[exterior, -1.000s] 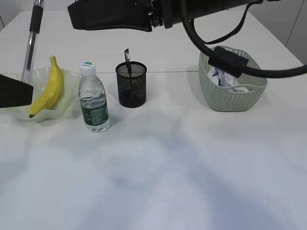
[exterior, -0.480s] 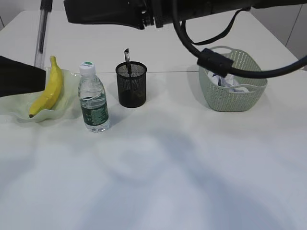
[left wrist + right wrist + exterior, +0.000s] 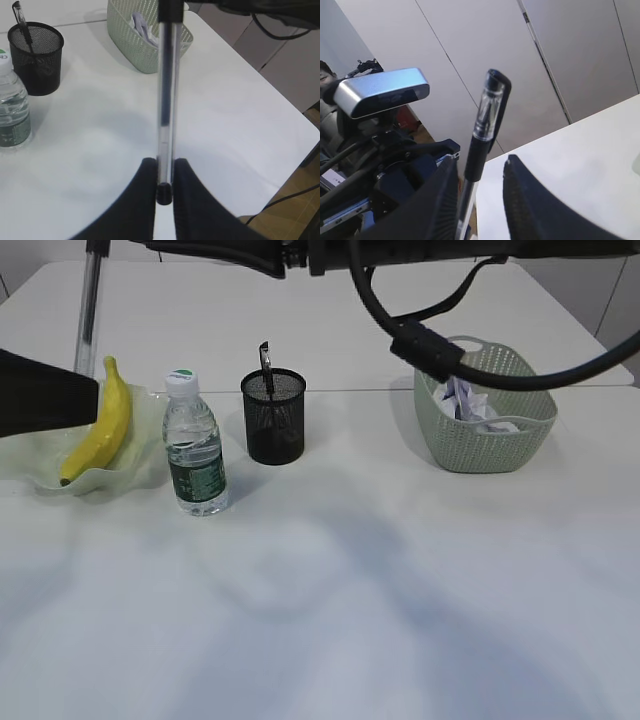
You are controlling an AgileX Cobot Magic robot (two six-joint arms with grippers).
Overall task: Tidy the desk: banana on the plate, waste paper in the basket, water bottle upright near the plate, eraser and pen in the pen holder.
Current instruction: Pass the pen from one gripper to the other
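The left fingers (image 3: 164,180) clench a clear pen (image 3: 166,100) upright above the plate (image 3: 150,435); the right fingers (image 3: 480,185) stand released around its capped end

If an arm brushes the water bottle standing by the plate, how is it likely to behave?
The water bottle would probably tip rather than slide: it stands tall on a narrow base. It looks partly full of water, so likely fairly heavy for its size, which should steady it somewhat. Once down, its round clear body would likely roll, perhaps toward the plate or the pen holder.
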